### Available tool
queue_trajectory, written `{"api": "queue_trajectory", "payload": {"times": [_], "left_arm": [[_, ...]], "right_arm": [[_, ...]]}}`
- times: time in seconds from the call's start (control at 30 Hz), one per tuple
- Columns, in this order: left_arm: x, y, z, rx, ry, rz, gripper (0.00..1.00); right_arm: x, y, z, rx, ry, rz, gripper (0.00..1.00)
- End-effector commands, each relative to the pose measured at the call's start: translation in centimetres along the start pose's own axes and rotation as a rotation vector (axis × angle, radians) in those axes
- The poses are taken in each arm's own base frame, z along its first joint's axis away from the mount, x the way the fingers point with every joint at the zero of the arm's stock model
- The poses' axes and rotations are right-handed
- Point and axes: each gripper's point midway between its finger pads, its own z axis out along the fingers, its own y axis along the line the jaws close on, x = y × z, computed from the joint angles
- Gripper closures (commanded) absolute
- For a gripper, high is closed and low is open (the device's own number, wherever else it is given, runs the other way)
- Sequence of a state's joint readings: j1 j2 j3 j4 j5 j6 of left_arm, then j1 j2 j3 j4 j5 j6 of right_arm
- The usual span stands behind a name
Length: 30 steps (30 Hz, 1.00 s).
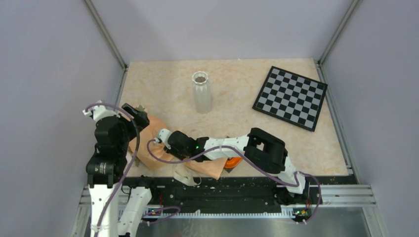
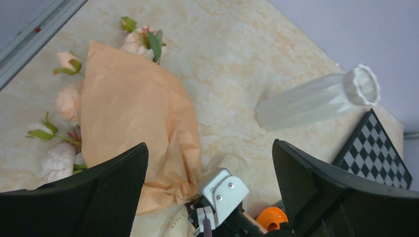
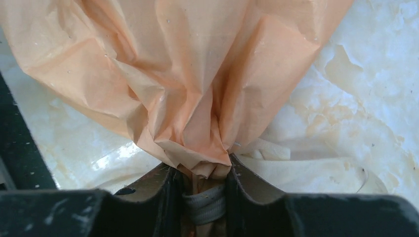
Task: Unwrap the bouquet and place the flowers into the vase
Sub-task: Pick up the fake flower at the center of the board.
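Tabletop (image 1: pixel 237 118), marbled beige.

The bouquet (image 2: pixel 133 113) lies flat near the front left. Its paper flares out toward the left wall and its narrow, tied neck points toward the front edge.

The flowers (image 2: pixel 69 103) are peach and pale pink roses with green leaves. They poke out past the paper's wide end and along its left side, and they rest on the tabletop.

The right pincer (image 3: pixel 201 177) is low over the bouquet's neck. Its jaws are drawn in, one finger against each side of the bunched paper, right at the ribbon (image 3: pixel 205 207) band. Loose cream ribbon trails on the tabletop just beside that neck.

The left pincer (image 2: pixel 210 145) hangs above the wide end of the bouquet. Its jaws are spread fully apart with nothing between them, and it is clear of the paper.

The vase (image 1: pixel 201 94) is white and ribbed. It stands upright toward the back middle, well apart from the bouquet, and nothing shows in its mouth.

The checkerboard (image 1: pixel 290 97) lies flat at the back right.

The orange ring (image 2: pixel 272 217) sits near the front edge, by the stem end of the wrap and partly under the right arm.
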State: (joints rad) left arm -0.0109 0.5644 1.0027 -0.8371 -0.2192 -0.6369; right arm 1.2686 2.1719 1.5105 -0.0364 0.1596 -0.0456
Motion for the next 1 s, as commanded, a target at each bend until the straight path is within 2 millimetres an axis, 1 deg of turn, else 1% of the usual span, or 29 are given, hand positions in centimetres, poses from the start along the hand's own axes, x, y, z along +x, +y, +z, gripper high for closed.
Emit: {"api": "queue_trajectory", "payload": {"times": [0.0, 0.1, 0.13, 0.23, 0.33, 0.37, 0.4, 0.5, 0.57, 0.63, 0.7, 0.8, 0.87, 0.97], "left_arm": [[-1.8, -4.0, -2.3, 0.169, 0.044, 0.067, 0.01], [-3.2, -6.6, -4.6, 0.297, 0.028, 0.083, 0.01], [-3.5, -7.6, -5.4, 0.346, 0.033, 0.087, 0.01], [-4.3, -10.6, -7.9, 0.502, 0.059, 0.092, 0.01], [-4.5, -13.1, -9.8, 0.651, 0.091, 0.119, 0.01], [-4.5, -13.7, -10.4, 0.695, 0.092, 0.131, 0.01], [-4.5, -14.3, -11.1, 0.743, 0.093, 0.142, 0.01], [-4.3, -16.3, -14.2, 0.934, 0.099, 0.187, 0.01], [-4.1, -17.3, -16.5, 1.065, 0.099, 0.211, 0.01], [-3.7, -17.8, -18.0, 1.155, 0.103, 0.222, 0.01], [-3.3, -17.9, -18.2, 1.187, 0.106, 0.224, 0.01], [-2.4, -17.8, -16.8, 1.192, 0.127, 0.222, 0.01], [-1.7, -18.1, -16.1, 1.230, 0.158, 0.197, 0.01], [-1.7, -19.0, -15.7, 1.311, 0.179, 0.110, 0.01]], "right_arm": [[-7.8, -1.5, -4.7, -0.020, -0.202, 0.191, 0.81], [-11.2, -2.7, -7.4, -0.059, -0.294, 0.274, 0.98], [-12.5, -3.1, -8.6, -0.070, -0.330, 0.290, 1.00], [-15.7, -4.4, -12.3, -0.084, -0.430, 0.326, 1.00], [-18.2, -6.2, -15.9, -0.078, -0.513, 0.371, 1.00], [-18.7, -6.9, -17.1, -0.073, -0.537, 0.384, 1.00], [-19.6, -7.5, -19.0, -0.068, -0.580, 0.398, 1.00], [-20.9, -9.5, -23.1, -0.033, -0.671, 0.438, 1.00], [-21.2, -11.1, -25.3, -0.014, -0.713, 0.480, 1.00], [-21.3, -12.6, -27.4, -0.020, -0.759, 0.528, 1.00], [-21.5, -13.5, -29.8, -0.056, -0.828, 0.562, 1.00], [-21.7, -14.3, -33.2, -0.098, -0.908, 0.584, 1.00], [-21.8, -14.2, -35.1, -0.113, -0.945, 0.584, 1.00], [-22.4, -13.1, -37.5, -0.178, -0.994, 0.573, 1.00]]}}
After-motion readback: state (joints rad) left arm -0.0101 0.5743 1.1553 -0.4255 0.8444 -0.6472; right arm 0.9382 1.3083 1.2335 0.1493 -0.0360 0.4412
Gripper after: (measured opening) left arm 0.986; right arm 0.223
